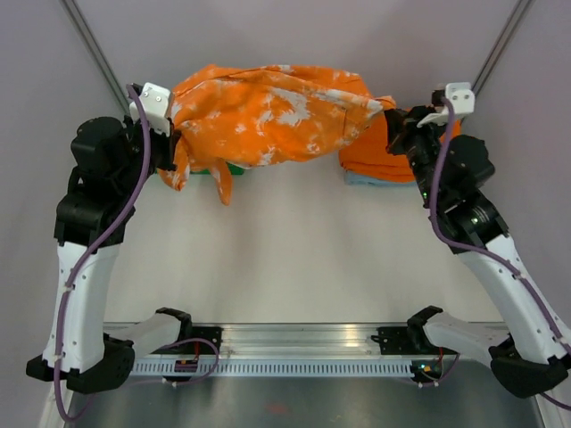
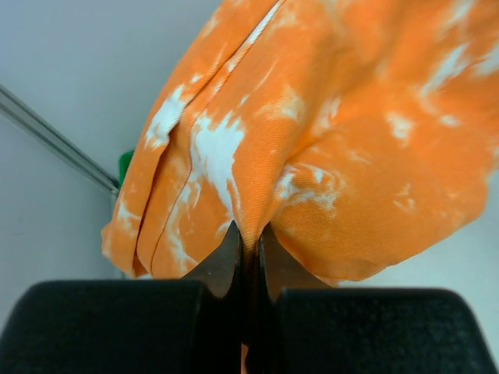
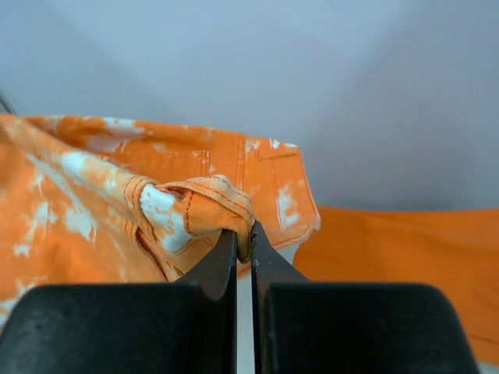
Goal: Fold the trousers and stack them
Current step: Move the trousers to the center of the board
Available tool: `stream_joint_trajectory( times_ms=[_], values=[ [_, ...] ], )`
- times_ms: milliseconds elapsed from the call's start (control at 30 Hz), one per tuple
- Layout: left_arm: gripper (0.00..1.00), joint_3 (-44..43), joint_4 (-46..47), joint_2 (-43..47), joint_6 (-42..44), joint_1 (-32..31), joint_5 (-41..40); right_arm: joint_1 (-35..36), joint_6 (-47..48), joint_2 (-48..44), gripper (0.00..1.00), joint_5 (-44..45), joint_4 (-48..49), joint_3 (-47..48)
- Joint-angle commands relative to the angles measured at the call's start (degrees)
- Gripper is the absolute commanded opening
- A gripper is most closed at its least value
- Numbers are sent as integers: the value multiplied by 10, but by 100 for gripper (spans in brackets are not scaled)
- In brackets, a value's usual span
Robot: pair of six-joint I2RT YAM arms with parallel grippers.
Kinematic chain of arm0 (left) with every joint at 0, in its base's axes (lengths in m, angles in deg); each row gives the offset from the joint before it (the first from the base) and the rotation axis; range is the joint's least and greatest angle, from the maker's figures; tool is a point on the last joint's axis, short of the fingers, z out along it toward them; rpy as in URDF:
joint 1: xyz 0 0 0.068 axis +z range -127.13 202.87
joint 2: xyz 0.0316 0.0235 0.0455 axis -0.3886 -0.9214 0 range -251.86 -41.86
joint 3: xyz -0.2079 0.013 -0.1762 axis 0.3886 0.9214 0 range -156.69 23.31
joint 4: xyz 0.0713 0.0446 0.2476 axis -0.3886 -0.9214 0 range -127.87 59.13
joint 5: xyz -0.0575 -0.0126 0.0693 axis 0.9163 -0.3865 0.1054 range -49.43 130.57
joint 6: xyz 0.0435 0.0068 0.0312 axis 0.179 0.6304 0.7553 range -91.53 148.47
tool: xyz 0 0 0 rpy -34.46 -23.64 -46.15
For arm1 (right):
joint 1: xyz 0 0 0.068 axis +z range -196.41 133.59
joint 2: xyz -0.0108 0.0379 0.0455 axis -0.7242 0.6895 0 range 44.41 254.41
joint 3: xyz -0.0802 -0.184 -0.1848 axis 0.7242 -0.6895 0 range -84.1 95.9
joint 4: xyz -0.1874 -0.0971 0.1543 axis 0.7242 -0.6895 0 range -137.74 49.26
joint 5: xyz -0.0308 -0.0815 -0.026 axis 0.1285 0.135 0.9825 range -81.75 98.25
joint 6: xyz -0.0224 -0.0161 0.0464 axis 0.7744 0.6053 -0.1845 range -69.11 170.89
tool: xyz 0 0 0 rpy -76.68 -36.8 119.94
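The trousers [image 1: 268, 116] hang bunched across the upper middle of the top view, stretched between both arms. The left pincer [image 2: 249, 235] is clamped on a pleat at their left end, and the right pincer [image 3: 242, 236] on a hemmed edge at their right. This looks like mid-fold. Next, both ends probably need lowering together, taut, onto the tabletop [image 1: 294, 259] near the plain orange folded cloth [image 1: 368, 153].

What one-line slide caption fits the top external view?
The trousers hang stretched between the left gripper and the right gripper, over the table.
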Motion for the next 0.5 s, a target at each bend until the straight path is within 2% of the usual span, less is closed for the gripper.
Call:
stream_joint_trajectory(
  times_ms=[0, 100, 167, 267, 300, 333, 467],
  values=[
    [7, 6, 0, 22, 102, 3, -40, -2, 24, -12, 0, 45, -33, 46],
    [13, 11, -55, 30, 93, -2, -7, -2, 11, -26, 0, 15, -99, 41],
    [19, 46, -64, 52, 59, -3, 75, -2, 3, -48, 0, -29, -145, 1],
    [90, 100, -86, 62, 18, -3, 182, -1, -22, -81, 0, -67, -196, -102],
    [99, 112, -91, 62, 7, -3, 192, -1, -40, -101, 0, -79, -211, -126],
    [100, 133, -94, 64, -20, -2, 175, -2, -52, -111, 0, -94, -225, -171],
    [100, 162, -38, 97, -79, -2, 108, -2, -108, -171, 0, -171, -262, -232]
  ],
)
